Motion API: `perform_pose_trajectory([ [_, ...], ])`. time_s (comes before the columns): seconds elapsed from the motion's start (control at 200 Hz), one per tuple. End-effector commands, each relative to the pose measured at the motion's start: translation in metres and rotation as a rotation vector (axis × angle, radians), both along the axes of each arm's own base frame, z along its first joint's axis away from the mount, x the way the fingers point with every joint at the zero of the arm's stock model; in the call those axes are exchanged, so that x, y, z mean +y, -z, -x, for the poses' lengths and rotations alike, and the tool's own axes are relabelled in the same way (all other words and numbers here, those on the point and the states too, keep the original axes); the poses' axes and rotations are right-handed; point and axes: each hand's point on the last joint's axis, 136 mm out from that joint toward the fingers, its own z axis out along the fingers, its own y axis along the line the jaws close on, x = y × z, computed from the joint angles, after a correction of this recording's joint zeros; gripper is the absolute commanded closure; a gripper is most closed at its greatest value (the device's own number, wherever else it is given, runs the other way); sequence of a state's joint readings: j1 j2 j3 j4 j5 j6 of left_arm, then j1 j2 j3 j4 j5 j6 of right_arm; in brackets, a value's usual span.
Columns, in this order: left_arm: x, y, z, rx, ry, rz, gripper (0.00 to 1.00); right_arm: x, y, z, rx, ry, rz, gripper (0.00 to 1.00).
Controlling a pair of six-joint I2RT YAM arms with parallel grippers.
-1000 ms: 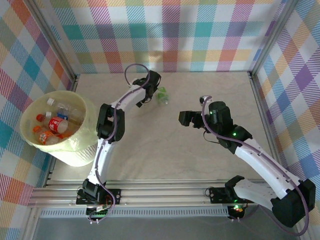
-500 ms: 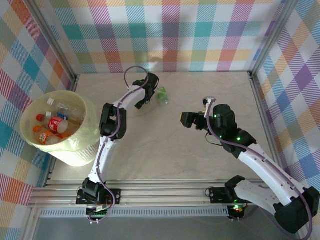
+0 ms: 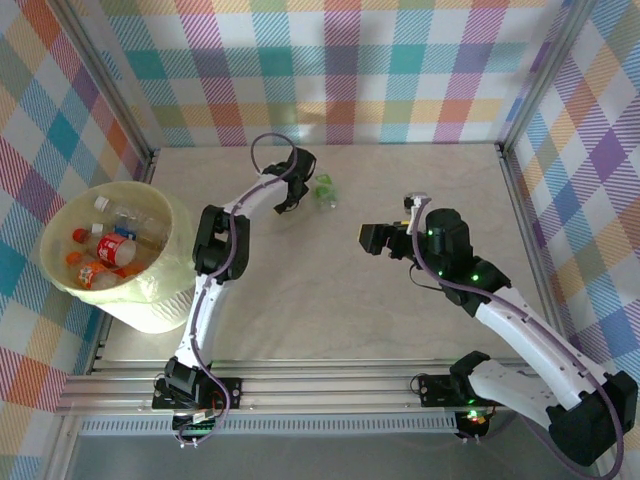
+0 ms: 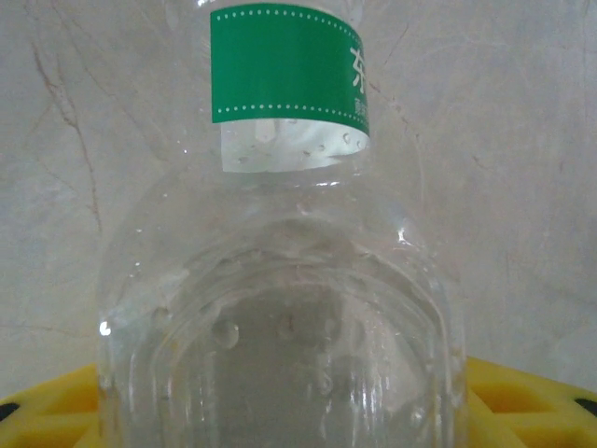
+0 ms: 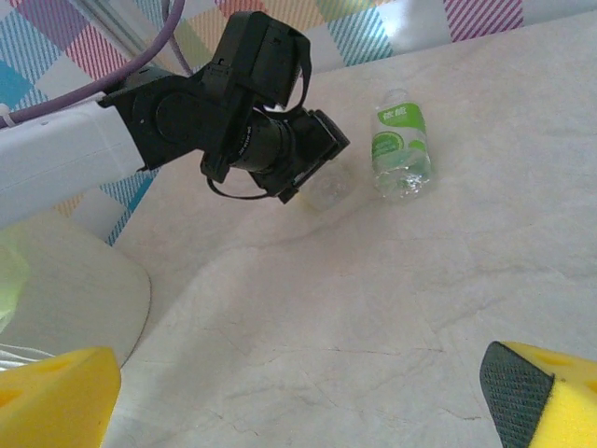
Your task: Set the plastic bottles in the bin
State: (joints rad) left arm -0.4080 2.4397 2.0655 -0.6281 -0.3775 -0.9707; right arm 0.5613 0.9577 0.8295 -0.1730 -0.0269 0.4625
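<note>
A clear plastic bottle (image 4: 280, 308) with a dark green label lies on the table, its base toward the left wrist camera. My left gripper (image 4: 280, 415) is shut on it, one yellow finger against each side. From the right wrist, the left gripper (image 5: 312, 163) hangs over this clear bottle (image 5: 328, 191), and a second bottle (image 5: 401, 149) with a light green label lies just beside it. From above, the left gripper (image 3: 303, 192) is at the far middle of the table beside the green bottle (image 3: 324, 190). My right gripper (image 3: 372, 238) (image 5: 298, 401) is open with nothing between its fingers.
The bin (image 3: 150, 300) stands at the left edge of the table and holds several bottles (image 3: 105, 248) with red and orange labels. Plaid walls close in the table on three sides. Bare marbled tabletop (image 3: 330, 310) lies between the two arms.
The left gripper's fingers have closed in onto the clear bottle. The left wrist has shifted slightly. The right arm has barely moved and stays open.
</note>
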Motion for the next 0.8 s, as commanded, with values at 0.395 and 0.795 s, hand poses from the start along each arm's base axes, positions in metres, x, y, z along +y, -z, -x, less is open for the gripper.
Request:
perform_pose_trajectory([
  [0.395, -0.018, -0.095, 0.051, -0.183, 0.282, 0.049, 0.48, 0.029, -0.010, 0.000, -0.071, -0.151, -0.083, 0.00],
  [0.795, -0.025, -0.184, 0.121, -0.335, 0.527, 0.094, 0.48, 0.053, -0.007, 0.001, -0.143, -0.293, -0.094, 0.00],
])
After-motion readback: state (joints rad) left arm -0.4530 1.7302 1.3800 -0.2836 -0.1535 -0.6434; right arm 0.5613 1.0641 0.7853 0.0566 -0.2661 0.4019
